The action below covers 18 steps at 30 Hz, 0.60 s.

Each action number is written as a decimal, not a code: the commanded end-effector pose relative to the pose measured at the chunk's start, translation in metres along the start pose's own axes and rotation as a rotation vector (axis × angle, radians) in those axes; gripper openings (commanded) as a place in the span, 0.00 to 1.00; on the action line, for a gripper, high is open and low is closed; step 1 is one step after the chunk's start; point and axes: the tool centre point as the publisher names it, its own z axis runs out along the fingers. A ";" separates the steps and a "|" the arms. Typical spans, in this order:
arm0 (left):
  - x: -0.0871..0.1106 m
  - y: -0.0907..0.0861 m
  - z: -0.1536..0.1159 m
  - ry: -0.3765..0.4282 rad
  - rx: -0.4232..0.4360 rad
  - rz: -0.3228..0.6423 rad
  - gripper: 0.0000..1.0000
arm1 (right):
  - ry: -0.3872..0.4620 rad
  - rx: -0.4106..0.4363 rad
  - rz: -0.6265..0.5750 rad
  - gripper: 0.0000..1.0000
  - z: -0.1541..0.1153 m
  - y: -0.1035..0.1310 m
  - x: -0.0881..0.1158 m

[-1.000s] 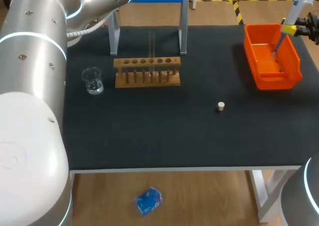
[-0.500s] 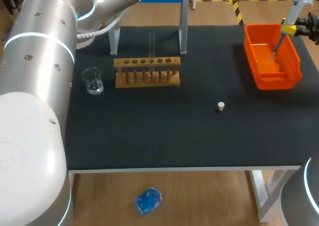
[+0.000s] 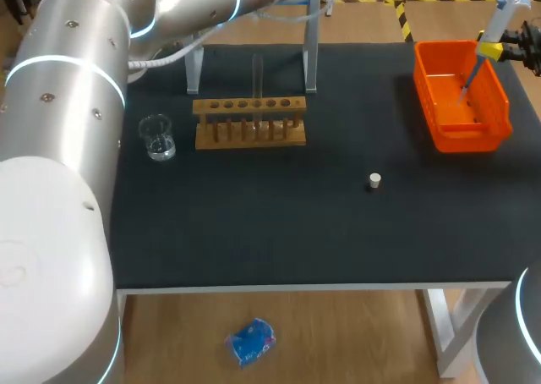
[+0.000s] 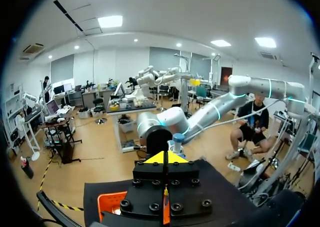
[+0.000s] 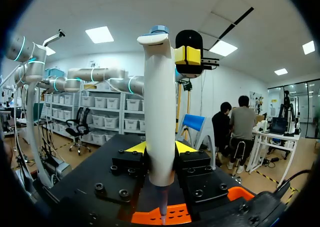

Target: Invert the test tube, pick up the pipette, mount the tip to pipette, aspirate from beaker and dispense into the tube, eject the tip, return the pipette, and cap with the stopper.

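Only the left arm (image 3: 68,105) is moving since a second ago, its big silver links swinging a little farther right along the far side of the worktop (image 3: 279,232); everything standing on the worktop is keeping its place; I am reading this as the left side reaching toward the top of the held pipette, for the eject step; the right tool (image 3: 490,51) is hanging over the orange bin (image 3: 473,139) at the far right, its fingers gripping the pipette (image 3: 502,13) narrowly from both sides, the slim lower end pointing down into the bin; judging by that, the eject step is in hand, though the slim end is too fine to tell what it is carrying; the left tool (image 4: 166,158) is showing its yellow tips pressed together, holding nothing; the test tube (image 3: 257,78) is standing upright in the rack, uncapped by the look of it; the beaker (image 3: 157,137) is sitting just beside the rack's left end; the stopper (image 3: 374,180) is lying alone on the worktop, well apart from the rack, waiting for the capping.
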 end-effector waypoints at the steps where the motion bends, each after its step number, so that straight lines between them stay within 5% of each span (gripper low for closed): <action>1: 0.016 0.006 0.001 -0.049 0.087 0.018 0.00 | 0.004 0.001 -0.001 0.00 -0.001 0.000 -0.001; 18: 0.018 -0.007 0.021 -0.019 0.168 0.078 0.00 | 0.004 0.001 -0.001 0.00 -0.001 0.000 -0.001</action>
